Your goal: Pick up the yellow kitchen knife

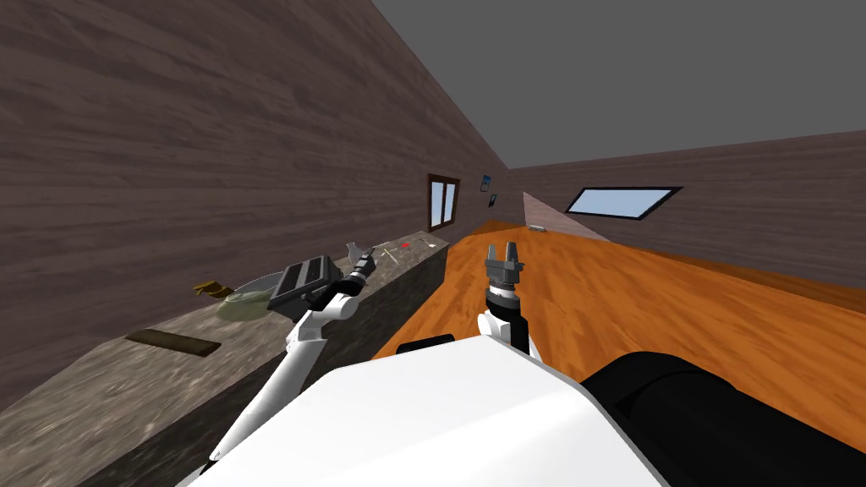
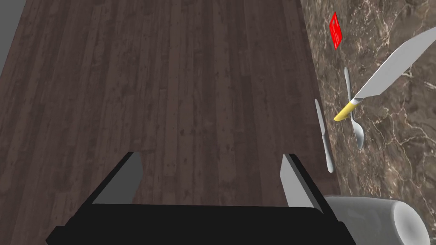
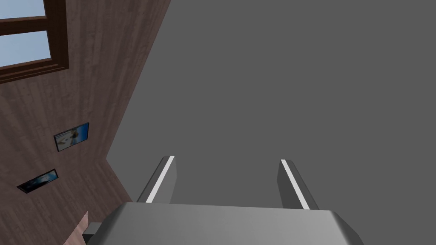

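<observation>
L gripper (image 2: 210,156) hangs over the brown marbled stone countertop (image 2: 396,140), facing a dark wood-plank wall (image 2: 170,76). Fingers wide apart, nothing betw. them. Yellow-handled kitchen knife w/ broad grey blade (image 2: 385,73) lies flat on the countertop, off to one side & apart from the gripper. Its handle crosses a grey spoon (image 2: 359,134). Thin grey table knife (image 2: 323,136) just beside, small red card (image 2: 336,30) further on. Rounded white cup (image 2: 374,217) near one finger. R gripper (image 1: 501,248) is up over the orange floor (image 1: 676,321), fingers apart, empty.

head, left wrist both over counter (image 2: 391,170)
</observation>
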